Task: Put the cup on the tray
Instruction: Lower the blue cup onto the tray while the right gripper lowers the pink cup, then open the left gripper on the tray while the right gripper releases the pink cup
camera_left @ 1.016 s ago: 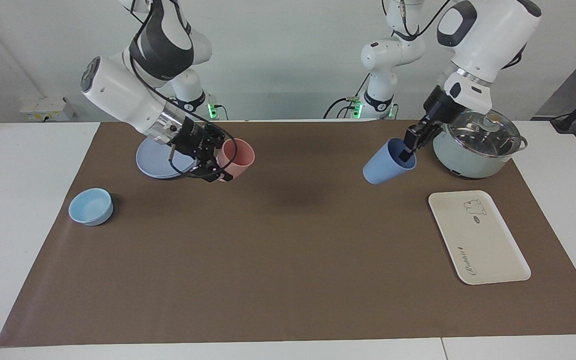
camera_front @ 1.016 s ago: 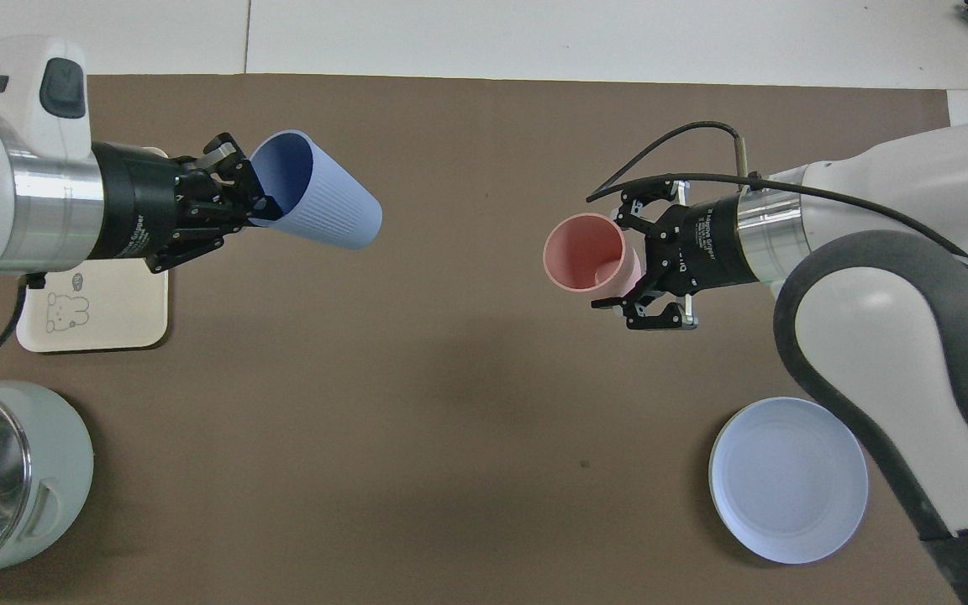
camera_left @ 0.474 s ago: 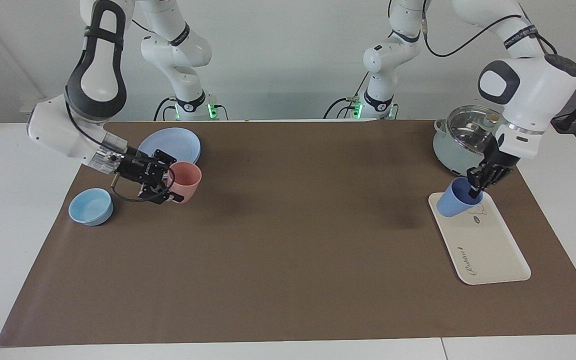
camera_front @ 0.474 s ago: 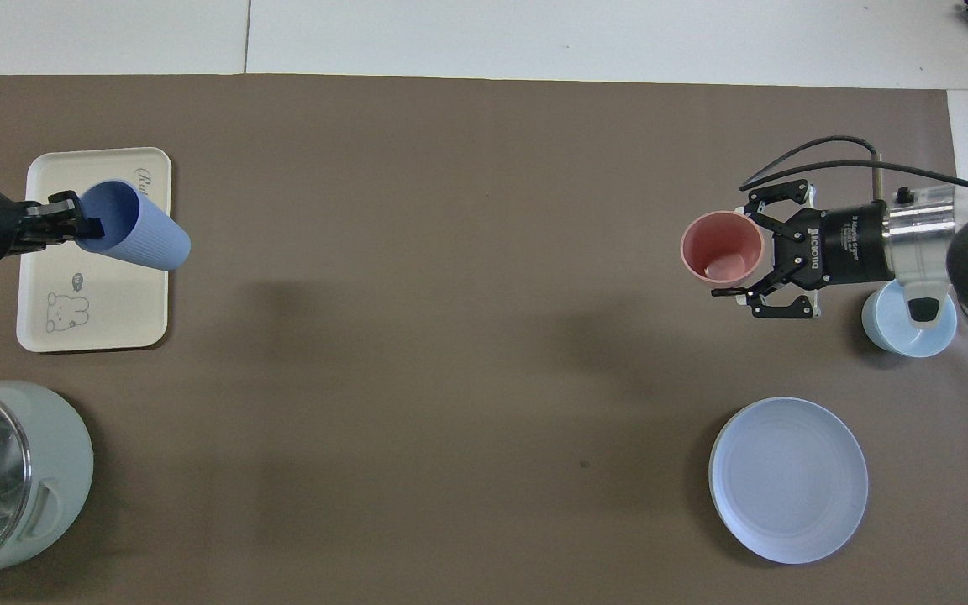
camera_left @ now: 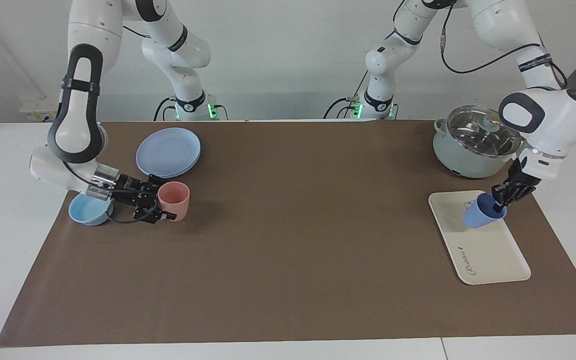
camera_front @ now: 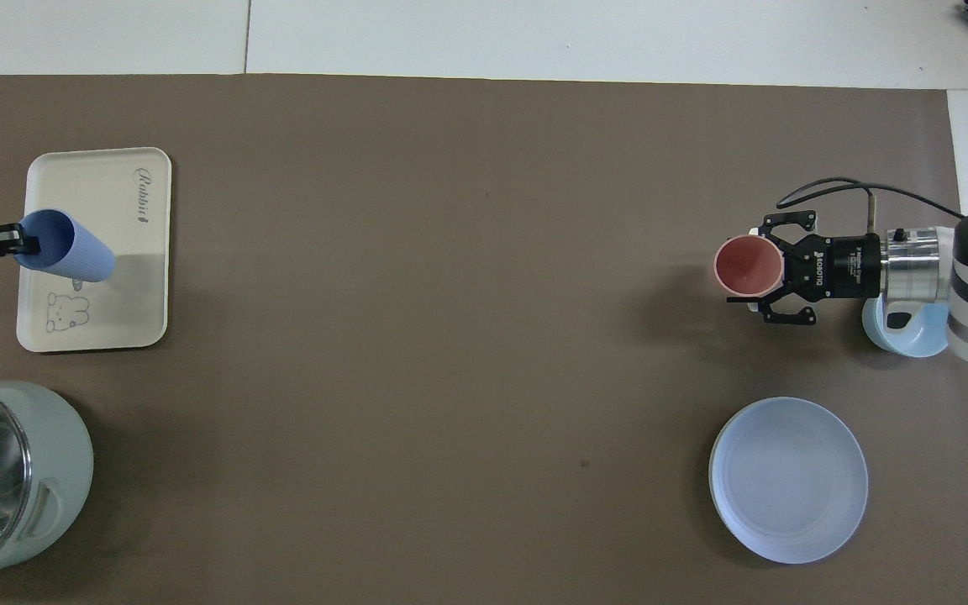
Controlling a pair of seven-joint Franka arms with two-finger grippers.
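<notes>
The left gripper (camera_left: 499,196) is pinching the tilted blue cup's (camera_left: 483,214) rim over the tray (camera_left: 488,250), one pot (camera_left: 473,145) nearby, while the right gripper (camera_left: 164,204) is clasping one pink cup (camera_left: 174,200) near one bowl (camera_left: 85,212) and one plate (camera_left: 168,152).

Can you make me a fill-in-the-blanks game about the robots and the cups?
1. The left gripper holds the blue cup over the ____.
2. The right gripper is shut on the ____ cup.
3. The pot wears a glass ____.
4. The round plate is ____ to the robots than the bowl.

Missing words: tray; pink; lid; nearer
</notes>
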